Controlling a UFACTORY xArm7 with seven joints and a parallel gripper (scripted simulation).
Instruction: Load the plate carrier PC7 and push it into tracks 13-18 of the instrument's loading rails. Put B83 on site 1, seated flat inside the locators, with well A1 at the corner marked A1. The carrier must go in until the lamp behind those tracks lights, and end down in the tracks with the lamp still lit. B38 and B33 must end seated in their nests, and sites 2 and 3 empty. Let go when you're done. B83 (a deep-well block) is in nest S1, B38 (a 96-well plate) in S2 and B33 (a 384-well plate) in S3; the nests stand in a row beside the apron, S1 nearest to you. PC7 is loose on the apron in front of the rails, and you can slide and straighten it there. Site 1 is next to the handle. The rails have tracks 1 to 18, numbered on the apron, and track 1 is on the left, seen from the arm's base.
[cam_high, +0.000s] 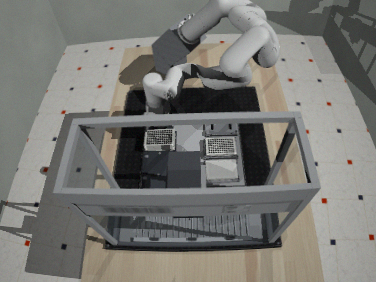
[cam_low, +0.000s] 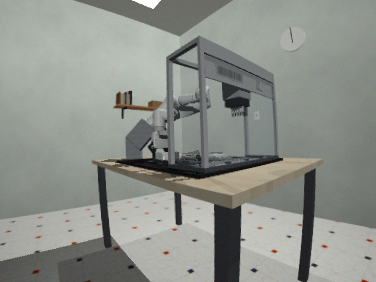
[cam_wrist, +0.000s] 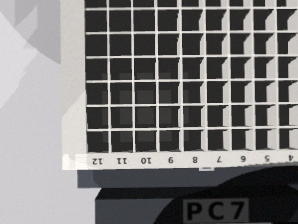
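Pincer (cam_high: 161, 102) hangs at the near end of the plate carrier (cam_high: 165, 167), fingers spread wide with nothing between them; the fingers themselves are out of sight in the wrist view, and from above the wrist body covers them. Straight below the wrist camera sits the deep-well block (cam_wrist: 190, 75), a white grid of square dark wells, its numbered edge strip running 12 down to 4 from left to right. That edge lies just over a dark handle piece bearing the label PC7 (cam_wrist: 216, 210). From above, the same block (cam_high: 160, 139) rests on the carrier's nearest site, next to the handle, appearing square with the carrier; whether it is fully down inside the locators cannot be told. The carrier lies on the dark apron (cam_high: 250, 100) in front of the grey frame (cam_high: 185, 119), short of the ribbed rails (cam_high: 200, 227) at the far end. To the right stand the nests: a well plate (cam_high: 220, 146) in one, a paler plate (cam_high: 222, 170) in the one beyond it, and the nearest nest (cam_high: 219, 129) without a plate. The white arm (cam_high: 250, 50) bends back to its base at the near edge of the wooden table (cam_high: 295, 250).
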